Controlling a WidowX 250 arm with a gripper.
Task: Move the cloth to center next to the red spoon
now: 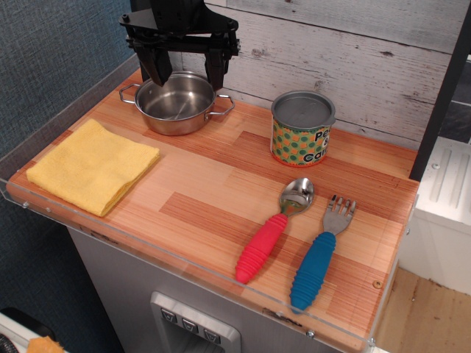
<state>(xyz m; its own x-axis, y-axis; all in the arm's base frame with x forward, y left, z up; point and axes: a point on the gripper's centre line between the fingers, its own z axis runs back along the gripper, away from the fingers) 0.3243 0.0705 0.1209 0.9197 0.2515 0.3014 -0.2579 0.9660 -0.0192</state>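
Cloth (93,166) lay flat at the bench's (213,198) left end, well apart from the red spoon (274,229) at right-center. Gripper (184,71) hung over the steel pot (177,103) at back, fingers (156,68) spread wide, holding nothing. Tin can (302,127) stood behind the spoon; blue fork (321,254) lay just beside it.

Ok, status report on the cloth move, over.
Pincer open, above steel pot. Yellow cloth untouched at left edge. Path to red spoon clear.
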